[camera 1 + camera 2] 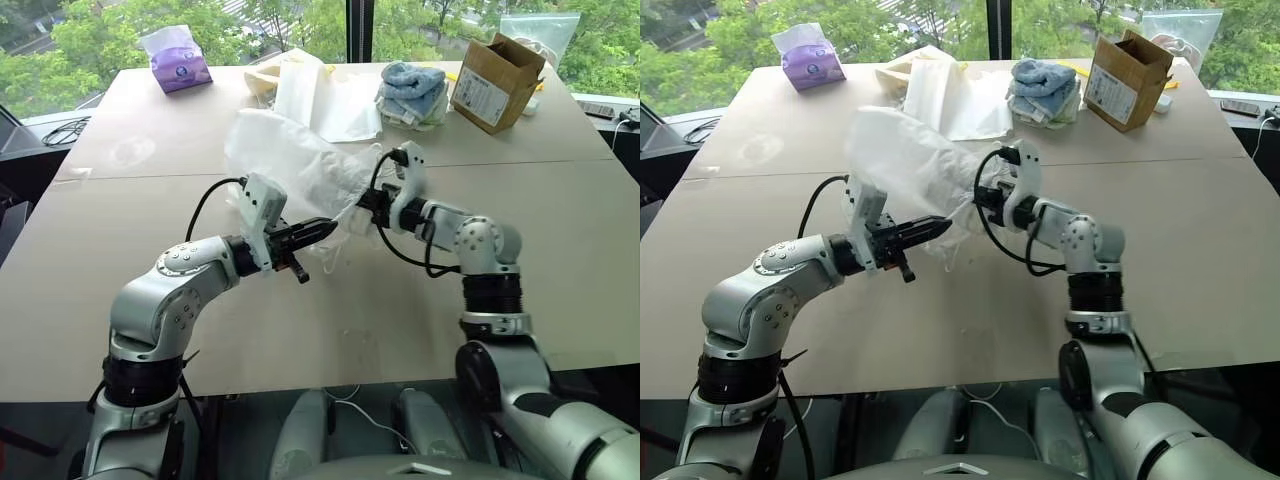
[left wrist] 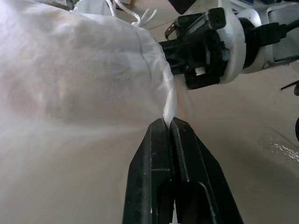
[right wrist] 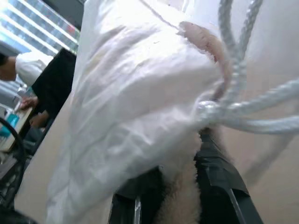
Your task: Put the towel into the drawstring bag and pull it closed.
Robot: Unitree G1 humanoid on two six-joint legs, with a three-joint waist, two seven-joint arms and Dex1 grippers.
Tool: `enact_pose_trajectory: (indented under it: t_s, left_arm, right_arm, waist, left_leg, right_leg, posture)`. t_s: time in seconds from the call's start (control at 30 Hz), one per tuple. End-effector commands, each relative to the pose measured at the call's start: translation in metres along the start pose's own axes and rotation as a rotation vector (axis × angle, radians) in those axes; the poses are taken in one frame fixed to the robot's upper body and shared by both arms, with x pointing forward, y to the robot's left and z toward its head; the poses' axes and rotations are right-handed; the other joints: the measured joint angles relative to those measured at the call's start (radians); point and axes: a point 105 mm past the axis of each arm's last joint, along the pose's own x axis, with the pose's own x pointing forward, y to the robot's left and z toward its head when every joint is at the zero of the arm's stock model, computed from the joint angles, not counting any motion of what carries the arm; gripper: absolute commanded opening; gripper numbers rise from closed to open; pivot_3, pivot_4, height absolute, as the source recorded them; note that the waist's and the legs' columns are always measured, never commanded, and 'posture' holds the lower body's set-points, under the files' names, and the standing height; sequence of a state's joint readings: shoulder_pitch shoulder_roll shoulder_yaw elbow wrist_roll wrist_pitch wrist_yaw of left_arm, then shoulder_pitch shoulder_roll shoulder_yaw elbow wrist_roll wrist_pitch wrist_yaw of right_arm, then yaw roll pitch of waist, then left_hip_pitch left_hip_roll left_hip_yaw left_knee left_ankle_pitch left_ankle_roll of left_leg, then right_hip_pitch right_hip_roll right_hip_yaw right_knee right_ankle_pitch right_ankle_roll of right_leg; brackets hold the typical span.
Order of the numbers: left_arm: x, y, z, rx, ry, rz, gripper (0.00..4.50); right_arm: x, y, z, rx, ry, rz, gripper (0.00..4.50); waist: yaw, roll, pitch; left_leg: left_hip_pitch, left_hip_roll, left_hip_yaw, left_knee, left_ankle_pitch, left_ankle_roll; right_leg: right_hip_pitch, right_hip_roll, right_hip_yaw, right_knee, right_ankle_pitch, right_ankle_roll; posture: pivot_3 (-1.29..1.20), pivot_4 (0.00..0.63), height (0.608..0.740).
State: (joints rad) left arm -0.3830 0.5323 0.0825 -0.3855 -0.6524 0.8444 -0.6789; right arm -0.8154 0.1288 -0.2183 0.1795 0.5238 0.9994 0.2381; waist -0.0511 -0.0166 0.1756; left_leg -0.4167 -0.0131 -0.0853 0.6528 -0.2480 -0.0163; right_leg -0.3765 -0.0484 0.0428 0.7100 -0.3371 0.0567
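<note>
Left gripper (image 1: 322, 230) sits nearest, held level above the table (image 1: 300, 330), fingers pressed together and pinching a thin fold of the drawstring bag (image 1: 290, 160) at its edge; the left wrist view shows the white fabric caught right at the fingertips (image 2: 166, 128). Right gripper (image 1: 368, 212) is just beyond, facing the left one, fingers (image 3: 215, 172) only slightly apart and clamped on fluffy off-white cloth, the towel (image 3: 180, 196), at the bag's mouth; the bag's fabric drapes over the same fingers. White cord (image 3: 243, 112) hangs in loops next to this gripper in the right wrist view. The bag is lifted off the table between the two grippers, its body bunched and rising away toward the far side. Farther back on the table: flat white and cream bags (image 1: 320, 95), a stack of blue and pale towels (image 1: 412, 92), an open cardboard box (image 1: 495, 82), and a purple tissue pack (image 1: 178, 62) at far left.
</note>
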Motion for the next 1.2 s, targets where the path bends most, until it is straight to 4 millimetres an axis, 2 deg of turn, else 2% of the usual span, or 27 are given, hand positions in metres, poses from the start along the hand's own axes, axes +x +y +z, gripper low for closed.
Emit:
enact_pose_trajectory:
  t_s: [0.03, 0.13, 0.37, 0.5, 0.63, 0.8, 0.87, 0.9, 1.07, 1.1, 1.2]
  left_arm:
    - [0.0, -0.006, 0.013, 0.037, -0.041, -0.012, 0.0]
    - [0.002, -0.004, 0.017, 0.031, -0.054, -0.006, 0.0]
    - [0.003, -0.001, 0.025, 0.016, -0.082, 0.005, 0.0]
    - [0.005, 0.006, 0.03, 0.026, -0.103, 0.043, 0.0]
    - [0.011, 0.011, 0.034, 0.049, -0.119, 0.069, 0.0]
    - [0.018, 0.007, 0.033, 0.049, -0.125, 0.052, 0.0]
    - [0.02, 0.003, 0.03, 0.045, -0.124, 0.033, 0.0]
    - [0.02, 0.001, 0.03, 0.043, -0.124, 0.027, 0.0]
    - [0.018, 0.0, 0.029, 0.034, -0.125, 0.013, 0.0]
    - [0.017, 0.001, 0.028, 0.034, -0.123, 0.016, 0.0]
    - [0.016, 0.005, 0.029, 0.034, -0.129, 0.032, 0.0]
  right_arm:
    - [0.002, 0.011, 0.011, 0.072, -0.118, -0.004, 0.06]
    - [0.009, 0.026, 0.006, 0.124, -0.135, 0.036, 0.06]
    - [0.016, 0.046, 0.008, 0.225, -0.185, 0.112, 0.06]
    - [0.014, 0.055, -0.006, 0.139, -0.118, 0.146, 0.06]
    - [0.006, 0.055, -0.031, -0.1, -0.034, 0.147, 0.06]
    - [0.001, 0.057, -0.032, -0.164, -0.074, 0.154, 0.06]
    - [0.0, 0.054, -0.027, -0.147, -0.116, 0.139, 1.12]
    - [0.0, 0.052, -0.024, -0.142, -0.13, 0.134, 1.41]
    - [-0.002, 0.044, -0.003, -0.085, -0.248, 0.109, 4.01]
    - [-0.002, 0.042, 0.0, -0.082, -0.265, 0.105, 4.42]
    - [-0.006, 0.032, 0.011, -0.079, -0.329, 0.065, 4.47]
  waist:
    - [0.005, 0.0, 0.0]
    - [0.003, 0.0, 0.0]
    - [-0.022, 0.0, 0.0]
    - [-0.03, 0.0, 0.0]
    - [-0.033, 0.0, 0.0]
    - [-0.032, 0.0, 0.0]
    - [-0.03, 0.0, 0.0]
    - [-0.03, 0.0, 0.0]
    - [-0.03, 0.0, 0.0]
    - [-0.029, 0.0, 0.0]
    - [-0.029, 0.0, 0.0]
  left_leg:
    - [0.0, 0.0, 0.0, 0.001, 0.0, 0.0]
    - [0.0, 0.0, 0.001, 0.001, 0.001, 0.0]
    - [0.001, 0.0, 0.001, 0.001, 0.001, -0.001]
    - [0.001, 0.001, 0.001, 0.001, 0.001, -0.001]
    - [0.001, 0.001, 0.001, 0.001, 0.001, -0.001]
    - [0.001, 0.0, 0.001, 0.001, 0.001, -0.001]
    - [0.001, 0.001, 0.001, 0.001, 0.001, -0.001]
    - [0.001, 0.001, 0.0, 0.001, 0.001, -0.001]
    - [0.001, 0.001, 0.001, 0.001, 0.001, -0.002]
    - [0.001, 0.001, 0.001, 0.001, 0.001, -0.002]
    - [0.001, 0.001, 0.001, 0.001, 0.001, -0.002]
  right_leg:
    - [0.0, 0.0, 0.0, 0.0, 0.0, 0.0]
    - [0.0, 0.0, 0.001, 0.001, 0.0, 0.0]
    - [0.0, 0.002, 0.002, 0.002, 0.0, 0.0]
    - [0.0, 0.002, 0.002, 0.002, 0.0, 0.0]
    - [0.0, 0.002, 0.001, 0.002, 0.0, 0.0]
    - [0.0, 0.002, 0.002, 0.002, 0.0, 0.0]
    - [0.0, 0.002, 0.001, 0.002, 0.0, 0.0]
    - [0.0, 0.002, 0.001, 0.002, 0.0, 0.0]
    - [0.0, 0.002, 0.001, 0.002, 0.0, 0.0]
    - [0.0, 0.002, 0.001, 0.002, 0.0, 0.0]
    - [0.0, 0.002, 0.002, 0.002, 0.0, 0.0]
  posture:
    - [0.0, 0.15, 0.74]
    - [0.0, 0.15, 0.74]
    - [0.0, 0.15, 0.74]
    - [0.0, 0.15, 0.74]
    - [0.0, 0.15, 0.74]
    - [0.0, 0.15, 0.74]
    - [0.0, 0.15, 0.74]
    - [0.0, 0.15, 0.74]
    - [0.0, 0.15, 0.74]
    - [0.0, 0.15, 0.74]
    - [0.0, 0.15, 0.74]
